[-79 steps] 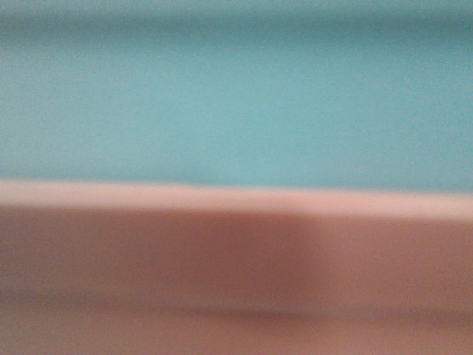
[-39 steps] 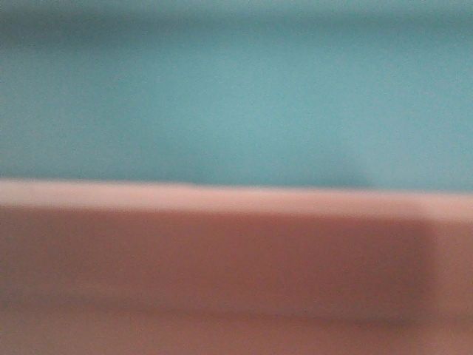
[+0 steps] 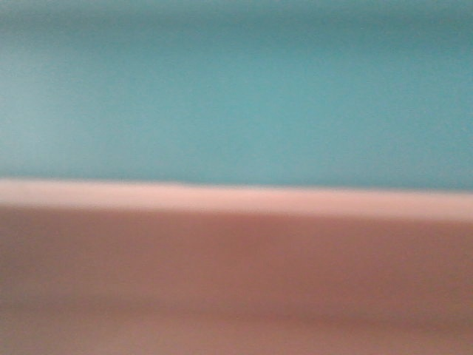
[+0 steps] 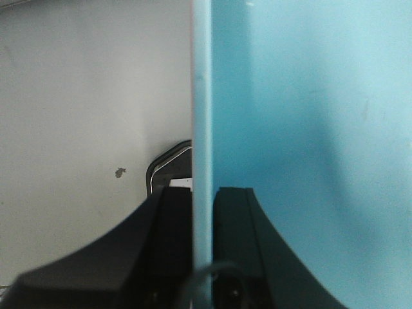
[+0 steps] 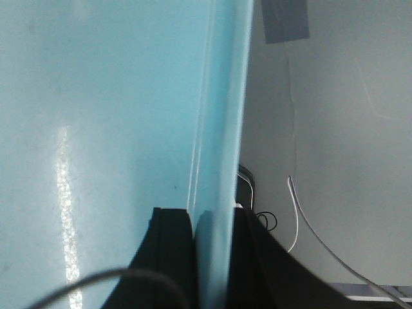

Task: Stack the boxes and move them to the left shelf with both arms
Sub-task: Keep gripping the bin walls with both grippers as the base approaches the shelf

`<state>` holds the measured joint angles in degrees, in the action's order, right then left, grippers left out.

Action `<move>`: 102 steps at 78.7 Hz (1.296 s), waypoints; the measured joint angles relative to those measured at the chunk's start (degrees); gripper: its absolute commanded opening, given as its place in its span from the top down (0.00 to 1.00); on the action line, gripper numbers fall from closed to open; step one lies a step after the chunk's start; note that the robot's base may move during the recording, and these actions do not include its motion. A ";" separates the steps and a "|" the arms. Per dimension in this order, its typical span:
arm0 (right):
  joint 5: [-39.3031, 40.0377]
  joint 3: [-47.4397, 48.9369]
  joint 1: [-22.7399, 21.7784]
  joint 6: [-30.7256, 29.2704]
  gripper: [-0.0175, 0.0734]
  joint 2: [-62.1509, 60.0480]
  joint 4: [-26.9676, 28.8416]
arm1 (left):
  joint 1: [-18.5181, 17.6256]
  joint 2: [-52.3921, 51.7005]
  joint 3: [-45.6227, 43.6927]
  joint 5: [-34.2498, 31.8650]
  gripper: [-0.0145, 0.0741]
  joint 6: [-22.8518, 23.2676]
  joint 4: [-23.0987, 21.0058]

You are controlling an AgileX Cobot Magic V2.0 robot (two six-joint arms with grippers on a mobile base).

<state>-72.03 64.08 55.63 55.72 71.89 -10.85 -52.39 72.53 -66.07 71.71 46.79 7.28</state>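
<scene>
Since the earlier frames, a darker patch on the pink box [image 3: 236, 281] has faded in our blurred front view, with the blue box [image 3: 236, 96] above it. Only our wrist views show the grips: the left gripper [image 4: 203, 212] and right gripper [image 5: 212, 225] each pinch a blue box wall. We see grey floor [image 4: 77, 96] beyond.

Front view blurred throughout: only a band of light blue bin [image 3: 236, 96] above a band of pink bin [image 3: 236, 274], edges soft, both cut by every frame border. Left pincer [image 4: 203, 212] and right pincer [image 5: 212, 225] cropped at the bottom edge. Shelf unseen.
</scene>
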 measured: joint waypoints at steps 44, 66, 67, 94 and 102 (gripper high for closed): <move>-0.01 0.00 0.00 0.00 0.73 0.09 0.22 | 0.00 0.00 0.00 0.25 0.84 0.00 0.00; -0.01 0.00 0.00 0.00 0.73 0.09 0.22 | 0.00 0.00 0.00 0.25 0.84 0.00 0.00; -0.01 0.00 0.00 0.00 0.73 0.09 0.22 | 0.00 0.00 0.00 0.25 0.84 0.00 0.00; -0.01 0.00 0.00 0.00 0.73 0.09 0.22 | 0.00 0.00 0.00 0.15 0.84 0.00 0.00; -0.01 0.00 0.00 0.00 0.73 0.09 0.22 | 0.00 0.00 0.00 0.15 0.84 0.00 0.00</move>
<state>-72.04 64.08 55.63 55.72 71.98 -10.62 -52.39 72.53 -66.07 71.86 46.79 7.28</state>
